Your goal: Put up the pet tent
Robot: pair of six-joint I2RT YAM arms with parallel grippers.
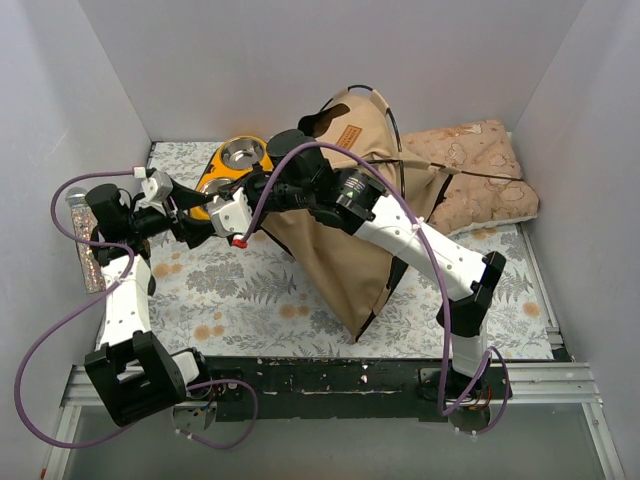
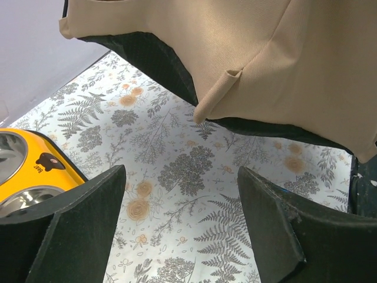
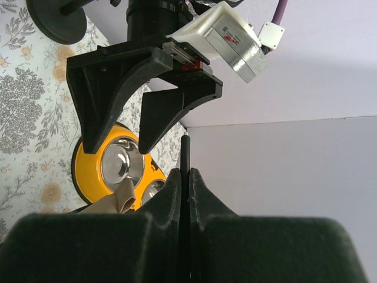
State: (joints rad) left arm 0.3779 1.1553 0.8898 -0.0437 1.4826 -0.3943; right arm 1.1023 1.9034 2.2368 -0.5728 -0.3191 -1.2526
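Observation:
The pet tent point(image 1: 345, 235) is a tan canvas shell with black trim, half raised mid-table, with its brown label patch point(image 1: 347, 136) near the top. My right gripper point(image 3: 184, 174) is shut on a thin black tent pole point(image 3: 186, 150) whose tip sticks out past the fingers; from above it point(image 1: 288, 152) is at the tent's upper left. My left gripper point(image 2: 181, 177) is open and empty above the floral mat point(image 2: 177, 171), with the tent's hem point(image 2: 247, 76) hanging just beyond it. From above it point(image 1: 240, 225) is left of the tent.
A yellow double steel bowl point(image 1: 235, 160) stands at the back left, close to both grippers; it also shows in the left wrist view point(image 2: 35, 168). A patterned cushion point(image 1: 470, 175) lies at the back right. White walls enclose the table point(image 1: 200, 300).

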